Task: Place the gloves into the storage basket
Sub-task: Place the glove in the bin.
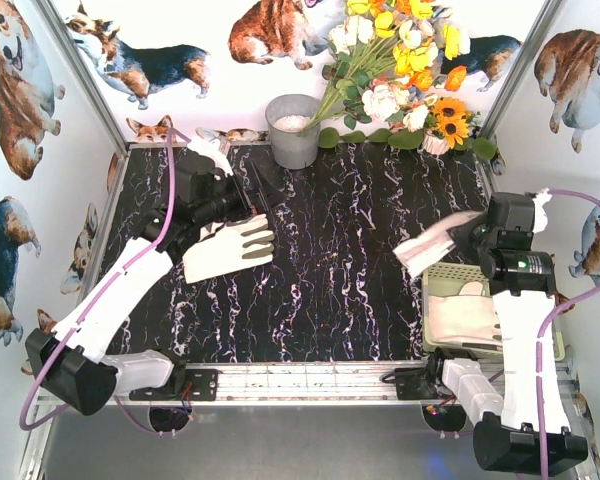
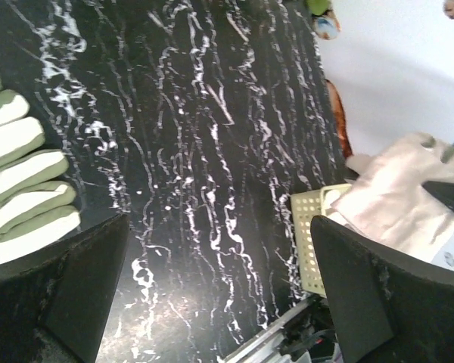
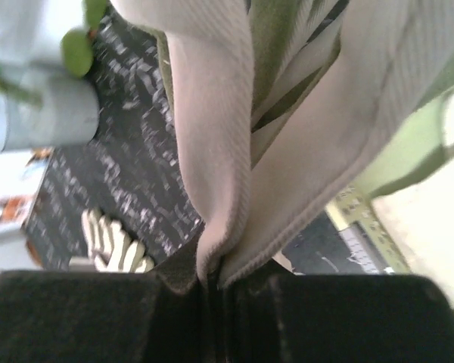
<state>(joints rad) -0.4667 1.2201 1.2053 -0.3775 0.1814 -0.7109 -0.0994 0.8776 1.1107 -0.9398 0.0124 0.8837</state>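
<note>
Pinched a cream glove [image 1: 428, 248] tight between the shut jaws of the right gripper [image 3: 212, 276], aloft just beside the yellow-green storage basket [image 1: 435, 282], another glove [image 1: 470, 318] lying inside it. Spread the left gripper [image 2: 219, 295] fully apart, empty, just beside a third glove [image 1: 230, 248] flat on the black marble table [image 1: 360, 220].

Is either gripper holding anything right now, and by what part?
The right gripper is shut on a glove, pinching cream fabric at what looks like its cuff end. The left gripper is open and holds nothing.
</note>
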